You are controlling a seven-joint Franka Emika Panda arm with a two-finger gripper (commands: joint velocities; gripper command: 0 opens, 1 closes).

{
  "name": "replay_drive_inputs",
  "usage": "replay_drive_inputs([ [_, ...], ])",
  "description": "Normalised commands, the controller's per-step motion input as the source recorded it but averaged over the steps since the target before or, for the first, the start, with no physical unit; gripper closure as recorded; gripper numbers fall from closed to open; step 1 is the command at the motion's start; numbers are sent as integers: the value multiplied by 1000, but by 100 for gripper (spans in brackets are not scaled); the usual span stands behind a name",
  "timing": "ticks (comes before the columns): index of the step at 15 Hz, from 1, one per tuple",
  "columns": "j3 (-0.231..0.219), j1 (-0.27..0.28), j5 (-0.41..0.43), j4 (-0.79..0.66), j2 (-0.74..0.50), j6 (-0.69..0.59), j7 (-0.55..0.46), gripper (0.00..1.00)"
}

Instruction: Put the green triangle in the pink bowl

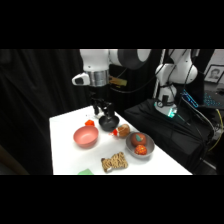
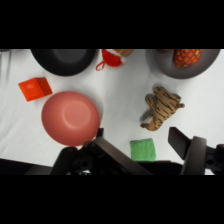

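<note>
Black curtains hung behind the white table [image 1: 65, 145], and dark equipment with cables crowded the floor to its right. From the side, the white arm reached in from above, and its gripper [image 1: 102, 109] hung over the far part of the table, just above the black bowl [image 1: 108, 122]. From there I could not tell how its fingers stood. The pink bowl [image 1: 86, 136] sat just left of the black one, with a small red block [image 1: 90, 122] behind it. A grey metal bowl [image 1: 139, 144] holding red and orange fruit stood towards the right edge, and a brown toy with a red cap [image 1: 120, 131] lay between it and the black bowl. A striped toy tiger [image 1: 114, 162] lay near the front. The green triangle [image 1: 85, 172] rested flat at the table's front edge, well apart from the pink bowl.

Looking down past the wrist, the gripper [image 2: 145, 145] stood open, its two dark fingers spread wide with nothing between them. The green triangle [image 2: 143, 149] lay on the table in the gap below the fingers, near the picture's bottom. The pink bowl [image 2: 70, 118] sat to its upper left, empty, close by but not touching it. The red block [image 2: 35, 88] lay beside the bowl's far side. The toy tiger [image 2: 161, 107] lay on its side, above and right of the green piece. The black bowl [image 2: 64, 60], red-capped brown toy and metal bowl [image 2: 182, 62] lined the top edge.
</note>
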Motion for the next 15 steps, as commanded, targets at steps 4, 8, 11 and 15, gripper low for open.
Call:
replay_drive_inputs([
  [4,47,56,30,478,389,110,-27,0],
  [8,33,88,-33,560,452,60,84,0],
  [11,9,84,-73,595,470,25,100,0],
  [15,-12,66,-75,563,427,25,94,0],
])
